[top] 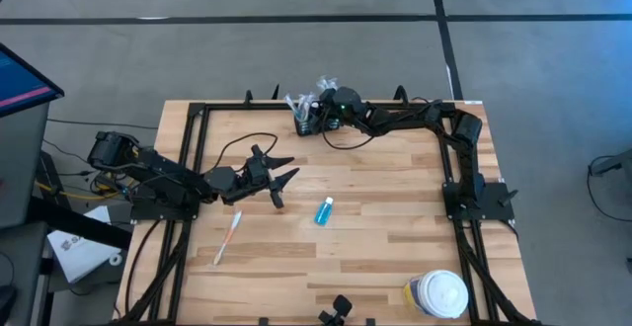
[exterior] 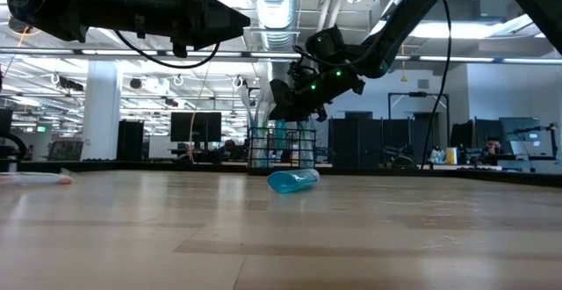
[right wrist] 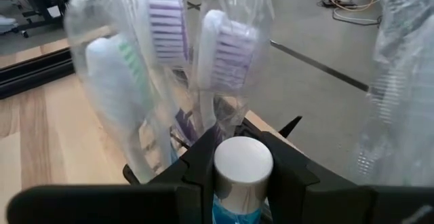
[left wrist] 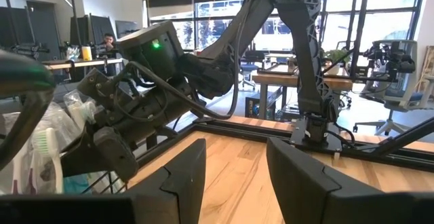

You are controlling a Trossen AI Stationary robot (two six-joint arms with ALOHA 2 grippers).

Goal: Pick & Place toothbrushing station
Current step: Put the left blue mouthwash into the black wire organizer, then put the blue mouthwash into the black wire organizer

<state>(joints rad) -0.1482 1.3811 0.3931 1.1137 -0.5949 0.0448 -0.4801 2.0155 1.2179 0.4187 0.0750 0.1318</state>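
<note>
At the tabletop's far edge, the right gripper [right wrist: 243, 173] pinches a white-capped bottle [right wrist: 243, 166], light, slippery, over the wire holder [top: 304, 119]; the left gripper [top: 278, 176] hangs open.

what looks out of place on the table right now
A small blue bottle lies on its side mid-table, and a wrapped toothbrush lies loose near the left edge, both apart from the black wire holder at the far edge.

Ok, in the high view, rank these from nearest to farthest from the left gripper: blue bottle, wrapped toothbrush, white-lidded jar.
From the left gripper, open at table centre-left:
1. Blue bottle, lying just to its right, toward the front.
2. Wrapped toothbrush, lying toward the front left; only slightly farther.
3. White-lidded jar, front right corner, clearly farthest.
</note>
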